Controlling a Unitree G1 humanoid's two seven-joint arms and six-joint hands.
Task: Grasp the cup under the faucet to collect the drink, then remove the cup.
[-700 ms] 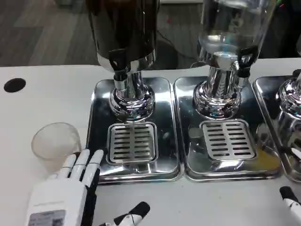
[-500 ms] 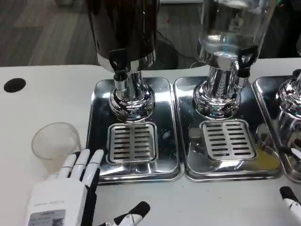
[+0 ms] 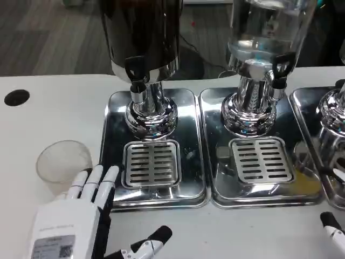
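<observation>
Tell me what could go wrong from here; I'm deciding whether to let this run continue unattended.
The cup stands on the table left of the dark dispenser's tray, not under its faucet. The left hand comes in beside it with fingers extended, so it might nudge or tip the light cup. Lifting it over the tray's raised rim could also catch.

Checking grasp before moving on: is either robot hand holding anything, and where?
Nothing is held. The left robot hand is open beside the cup; the right robot hand is open too.

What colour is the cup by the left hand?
Clear, slightly frosted cup; best in the head view.
</observation>
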